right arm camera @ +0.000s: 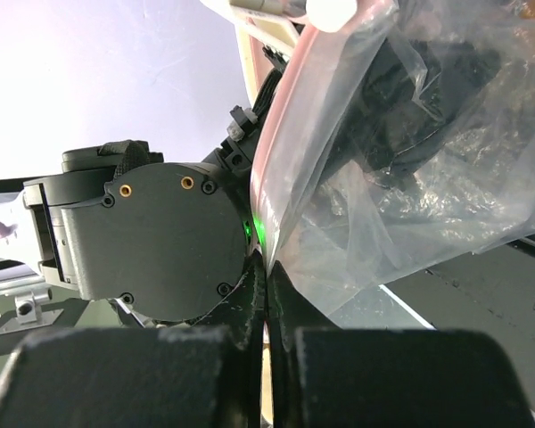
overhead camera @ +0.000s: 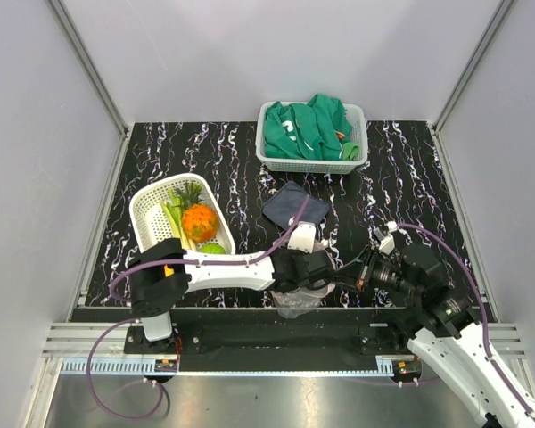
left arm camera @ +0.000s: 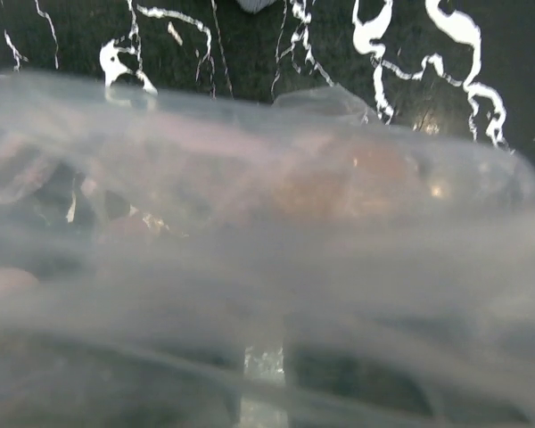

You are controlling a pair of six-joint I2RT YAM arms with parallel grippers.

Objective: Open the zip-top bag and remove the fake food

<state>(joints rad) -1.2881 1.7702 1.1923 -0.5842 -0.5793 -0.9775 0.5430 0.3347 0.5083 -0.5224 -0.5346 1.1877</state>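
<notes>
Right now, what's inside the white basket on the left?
An orange pineapple, a pale leek and a green round piece lie in the basket. Anything beneath them is covered from view.

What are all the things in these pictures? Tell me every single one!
zip-top bag: one, clear with a pinkish strip, between the two grippers at the table's near edge
pineapple: one, orange with a green crown, in the white basket
leek: one, pale green, same basket
round piece: one, green, same basket
white basket: one, white, left side of the table
cloth: one, dark grey-blue, middle of the table
garment: one, green with white print, in the grey basket
grey basket: one, pale grey, far side
table: one, black with white veins
right gripper: one, black, shut on the bag's edge
left gripper: one, black, at the bag; slightly open
</notes>
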